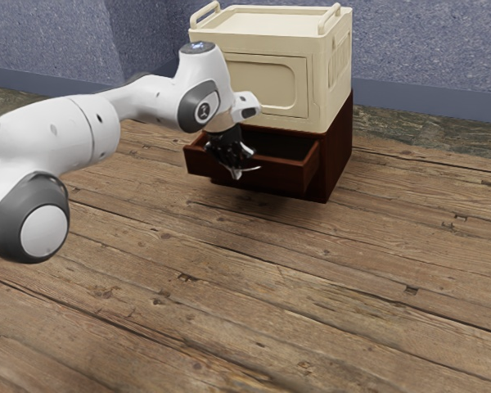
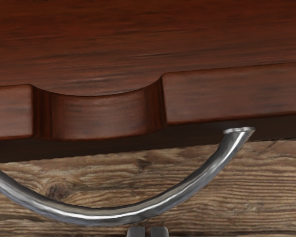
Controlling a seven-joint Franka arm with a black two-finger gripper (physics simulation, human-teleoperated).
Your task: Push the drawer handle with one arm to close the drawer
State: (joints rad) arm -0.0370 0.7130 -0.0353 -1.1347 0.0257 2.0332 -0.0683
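Observation:
In the exterior view my black gripper (image 1: 236,169) points down at the front of the dark red-brown drawer (image 1: 280,177), which stands partly pulled out. The curved metal handle (image 1: 252,169) shows beside the fingertips. The wrist view has the drawer (image 2: 227,94) from above, with a scooped notch in its front edge and the silver handle (image 2: 106,216) arching out from it. My gripper (image 2: 148,231) appears close to the outer side of the handle's curve, its two fingertips nearly together with nothing between them. Whether they touch the handle cannot be told.
A cream cabinet (image 1: 270,82) with rails on top stands above the dark wooden drawer case (image 1: 335,155). Wooden planks (image 1: 311,286) stretch out in front, and a blue-grey wall (image 1: 425,49) rises behind.

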